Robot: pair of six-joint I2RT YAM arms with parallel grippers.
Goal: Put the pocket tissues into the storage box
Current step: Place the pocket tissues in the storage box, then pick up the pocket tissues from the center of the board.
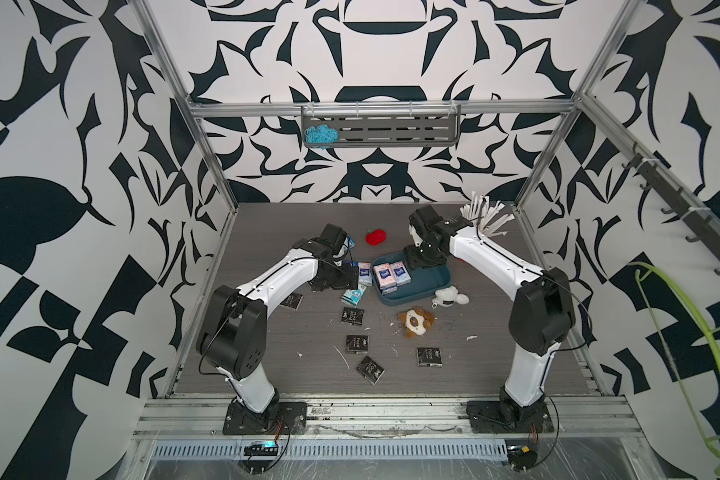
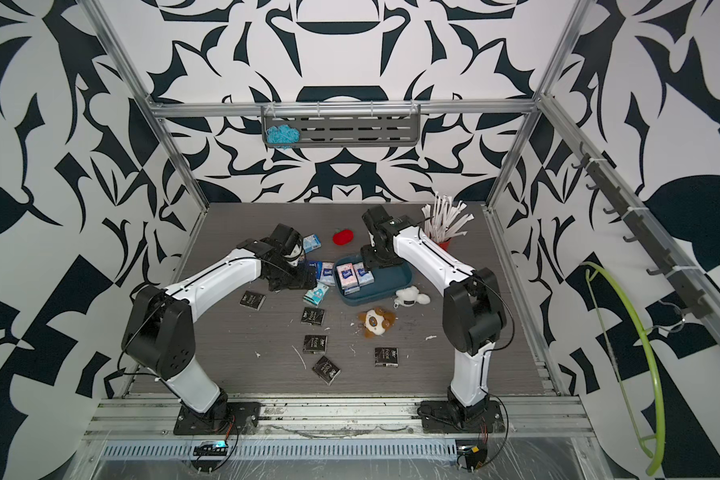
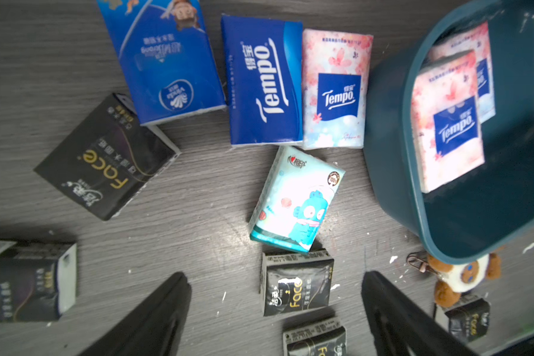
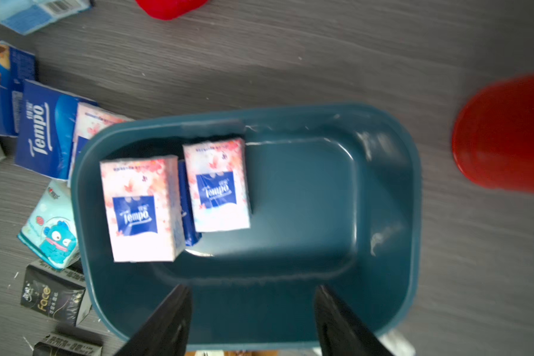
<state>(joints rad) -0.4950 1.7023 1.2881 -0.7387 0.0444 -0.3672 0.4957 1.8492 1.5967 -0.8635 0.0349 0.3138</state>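
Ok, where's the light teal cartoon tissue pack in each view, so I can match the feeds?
Top view: light teal cartoon pack on the table beside the storage box.
Top view: same pack beside the storage box.
Left wrist: between the pink Tempo pack and a black pack, at.
Right wrist: beside the storage box's outer wall, at.
Shared landmark: the storage box.

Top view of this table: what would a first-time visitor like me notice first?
Probably the bold black-and-white patterned walls around the grey table. Next, the teal storage box mid-table with two pink tissue packs inside, the right pincer hanging open over it. Black packs lie scattered nearer the front, near a brown-and-white plush toy.
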